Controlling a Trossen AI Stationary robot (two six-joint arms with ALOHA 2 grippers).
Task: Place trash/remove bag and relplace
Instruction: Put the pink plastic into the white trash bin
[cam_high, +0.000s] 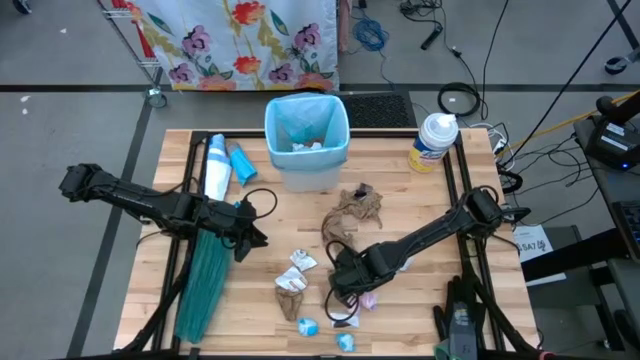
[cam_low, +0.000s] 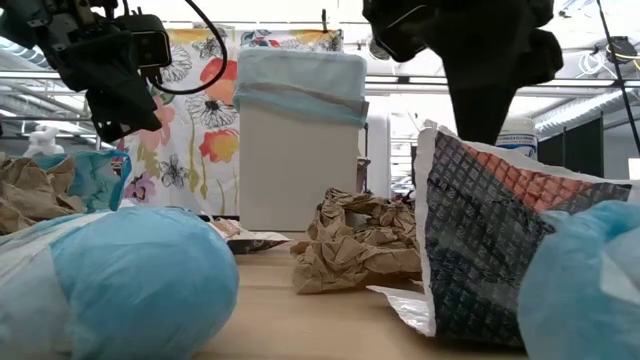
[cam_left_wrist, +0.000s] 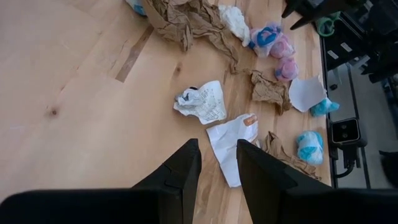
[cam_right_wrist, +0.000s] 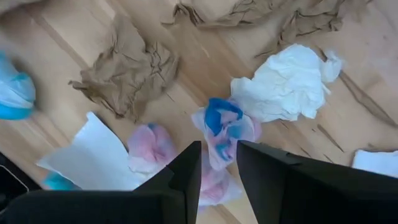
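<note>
The bin (cam_high: 306, 150) with its pale-blue liner (cam_high: 300, 118) stands at the table's far middle and holds some scraps. Trash lies loose before it: brown paper (cam_high: 356, 206), a white wad (cam_high: 302, 261), a brown scrap (cam_high: 290, 298) and blue wrappers (cam_high: 308, 326). The teal-green bag (cam_high: 205, 285) lies flat at the left. My right gripper (cam_high: 343, 290) (cam_right_wrist: 219, 152) is low over a blue-and-purple wrapper (cam_right_wrist: 221, 129), narrowly open, with both fingers still above it. My left gripper (cam_high: 255, 235) (cam_left_wrist: 219, 155) hovers narrowly open above a white paper (cam_left_wrist: 231, 148). My right gripper comes at the blue-and-purple wrapper (cam_right_wrist: 216, 140) from above, and the wrapper lies on the table below the fingertips. They do not touch it.
A white-and-blue bottle (cam_high: 216, 165) and a blue tube (cam_high: 242, 163) lie left of the bin. A wipes canister (cam_high: 432, 142) stands at the far right. More wrappers (cam_high: 345, 342) lie by the near edge. Bare wood (cam_high: 270, 215) shows between the arms.
</note>
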